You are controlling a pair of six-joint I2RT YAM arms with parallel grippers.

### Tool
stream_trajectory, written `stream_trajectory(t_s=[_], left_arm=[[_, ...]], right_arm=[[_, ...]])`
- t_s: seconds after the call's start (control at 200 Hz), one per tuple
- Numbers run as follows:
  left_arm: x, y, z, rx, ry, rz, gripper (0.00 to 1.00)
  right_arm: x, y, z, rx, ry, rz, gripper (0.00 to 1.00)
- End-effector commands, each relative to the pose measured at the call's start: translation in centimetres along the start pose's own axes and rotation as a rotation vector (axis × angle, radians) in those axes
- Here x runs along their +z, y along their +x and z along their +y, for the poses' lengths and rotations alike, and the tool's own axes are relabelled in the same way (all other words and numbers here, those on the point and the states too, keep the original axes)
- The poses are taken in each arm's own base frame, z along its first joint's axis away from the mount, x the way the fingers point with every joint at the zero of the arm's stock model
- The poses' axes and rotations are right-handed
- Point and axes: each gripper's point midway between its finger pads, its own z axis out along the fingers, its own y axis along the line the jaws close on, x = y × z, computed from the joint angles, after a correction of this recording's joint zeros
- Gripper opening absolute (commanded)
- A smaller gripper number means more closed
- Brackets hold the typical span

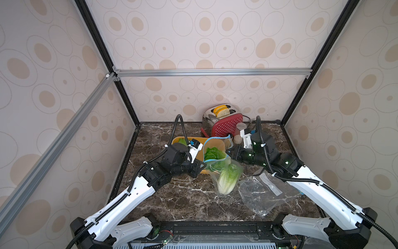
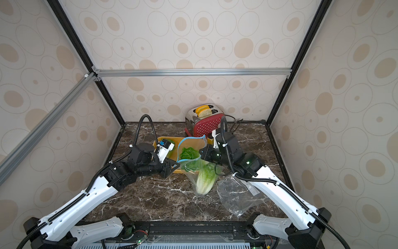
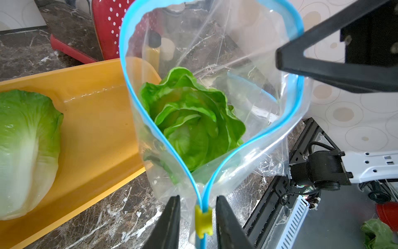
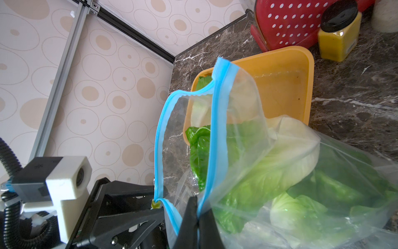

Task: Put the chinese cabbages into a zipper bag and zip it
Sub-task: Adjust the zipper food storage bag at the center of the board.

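Left wrist view: our left pincer point(image 3: 197, 197) stands open astride the slider point(image 3: 203, 222), right pincer point(image 4: 195, 204) clamps the bag point(image 4: 247, 103); zipping now, we would strand the cabbage point(image 3: 28, 151) in the tray point(image 3: 97, 112).

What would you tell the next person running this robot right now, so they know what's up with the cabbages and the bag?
Left claw: open, one finger on each side of the yellow slider, not gripping it yet.
Right claw: shut on the zipper bag at its blue rim, holding it up.
Chinese cabbages: two inside the bag; third cabbage lies in the yellow tray.
Done: two bagged.
Left: bag the third, then zip. The mouth gapes wide.
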Motion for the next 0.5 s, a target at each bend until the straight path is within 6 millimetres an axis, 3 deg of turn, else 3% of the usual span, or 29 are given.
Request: stream_trajectory(t_s=[0.0,0.105,0.305,0.496], left_arm=[[-0.3,-0.3,-0.2,0.044,0.001,-0.020,0.23],[-0.6,-0.8,0.2,0.048,-0.033,-0.037,0.16],[-1.5,-2.8,0.2,0.080,-0.063,-0.069,0.02],[-2.6,-4.5,-0.5,0.139,-0.066,-0.051,0.00]], right_arm=[[-0.5,-1.6,1.6,-0.007,-0.058,-0.061,0.00],[-0.3,-1.3,1.5,-0.015,-0.055,-0.048,0.03],[-0.7,-1.5,1.1,-0.058,-0.024,-0.049,0.18],[-3.3,-4.4,0.5,-0.146,0.063,-0.062,0.41]])
